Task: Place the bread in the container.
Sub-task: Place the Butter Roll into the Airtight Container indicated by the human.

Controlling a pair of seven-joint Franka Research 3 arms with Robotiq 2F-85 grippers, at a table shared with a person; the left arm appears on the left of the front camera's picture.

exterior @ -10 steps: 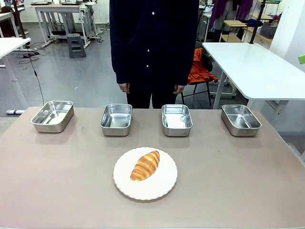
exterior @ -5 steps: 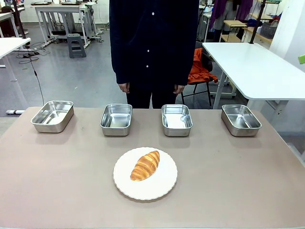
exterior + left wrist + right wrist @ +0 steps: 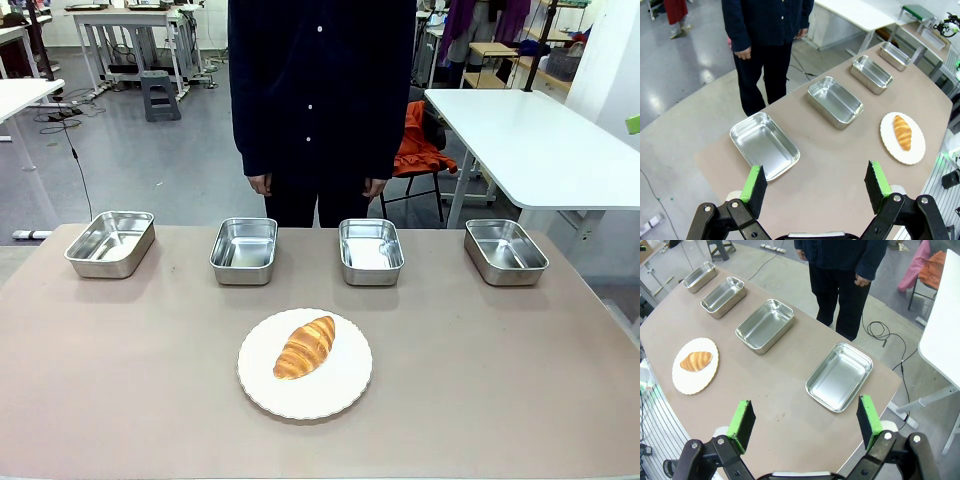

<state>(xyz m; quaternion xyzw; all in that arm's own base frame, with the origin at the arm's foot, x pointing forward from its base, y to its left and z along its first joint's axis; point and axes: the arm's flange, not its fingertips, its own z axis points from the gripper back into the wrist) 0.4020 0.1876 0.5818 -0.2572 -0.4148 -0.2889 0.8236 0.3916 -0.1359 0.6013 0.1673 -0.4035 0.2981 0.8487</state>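
Note:
A golden-brown bread (image 3: pixel 305 346) lies on a round white plate (image 3: pixel 340 388) near the table's front middle; it also shows in the left wrist view (image 3: pixel 902 132) and the right wrist view (image 3: pixel 696 361). Four shiny steel containers stand in a row along the far edge, from the far-left tray (image 3: pixel 111 242) through the two middle trays (image 3: pixel 245 250) (image 3: pixel 370 251) to the far-right tray (image 3: pixel 505 251). High above the table's left end, my left gripper (image 3: pixel 815 182) is open and holds nothing. My right gripper (image 3: pixel 805 421) is open too, empty, high above the right end.
A person (image 3: pixel 320 90) in a dark buttoned top stands at the far side behind the middle trays, hands hanging at the sides. A white table (image 3: pixel 530 140) and a chair with orange cloth (image 3: pixel 418 145) stand beyond the right corner.

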